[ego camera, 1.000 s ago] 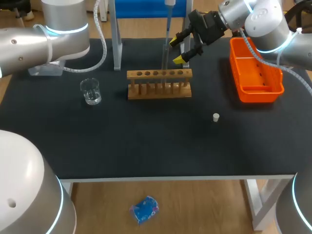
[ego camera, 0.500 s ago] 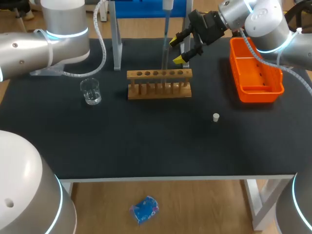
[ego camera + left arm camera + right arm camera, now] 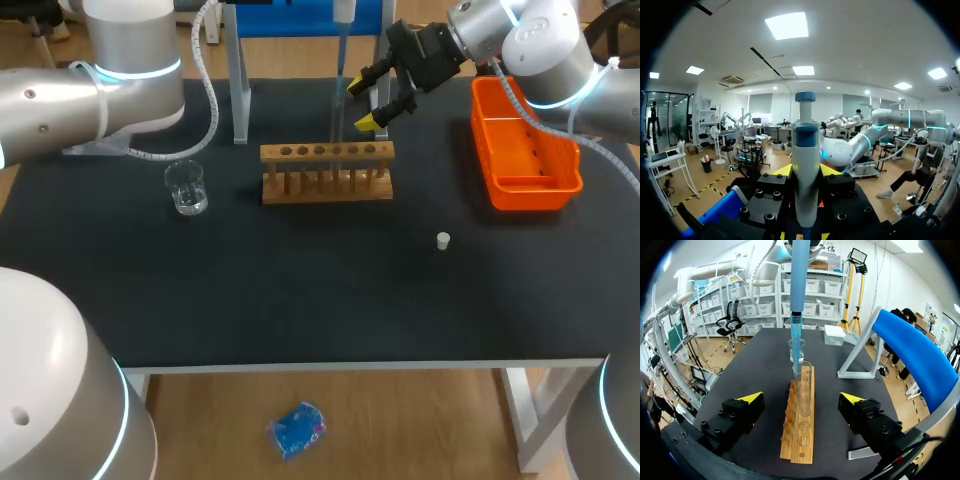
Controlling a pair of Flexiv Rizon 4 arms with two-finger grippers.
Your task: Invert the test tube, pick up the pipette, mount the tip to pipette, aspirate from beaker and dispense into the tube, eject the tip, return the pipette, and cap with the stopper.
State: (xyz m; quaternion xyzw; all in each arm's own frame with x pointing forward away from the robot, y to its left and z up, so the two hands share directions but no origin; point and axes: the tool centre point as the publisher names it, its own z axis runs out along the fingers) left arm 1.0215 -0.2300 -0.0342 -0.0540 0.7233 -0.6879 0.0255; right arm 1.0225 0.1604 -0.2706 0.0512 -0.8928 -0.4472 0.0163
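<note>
one tube [image 3: 803, 385] upright in rack [image 3: 802, 440]

Bright, even overhead light, faint soft shadows on the dark table [image 3: 300, 290], small glints on the beaker [image 3: 187, 188].

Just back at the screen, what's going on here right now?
The left gripper holds the pipette upright over the rack, its tip at the mouth of the tube standing there. The right gripper hangs open just short of that tube, touching nothing. The beaker stands apart from the rack. The stopper lies loose on the table, so the tube is not yet capped.
</note>
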